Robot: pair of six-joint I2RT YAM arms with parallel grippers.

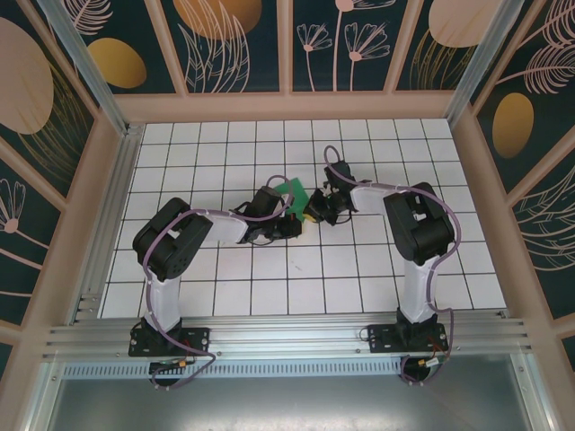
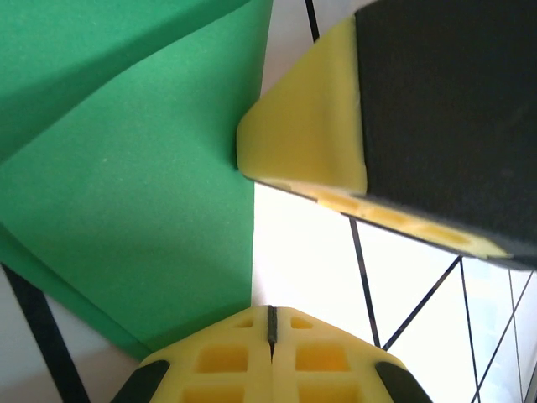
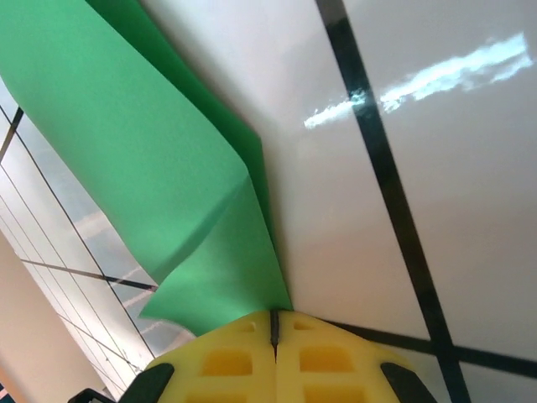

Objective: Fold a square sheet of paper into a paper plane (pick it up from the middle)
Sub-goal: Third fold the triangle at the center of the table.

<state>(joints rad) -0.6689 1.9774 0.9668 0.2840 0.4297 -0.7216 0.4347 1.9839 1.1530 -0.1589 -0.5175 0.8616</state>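
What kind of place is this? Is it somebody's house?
Probably a robot practice booth, not a house: a left arm and a right arm bolted to a metal rail, a white gridded table, and flower-painted walls closing it in.

In the top view you get bright, even light, sharp focus and faint shadows. In the right wrist view, expect white glare streaks on the table (image 3: 436, 75) at upper right. In the left wrist view, the table at lower centre is overexposed and the near paper (image 2: 126, 185) is soft.
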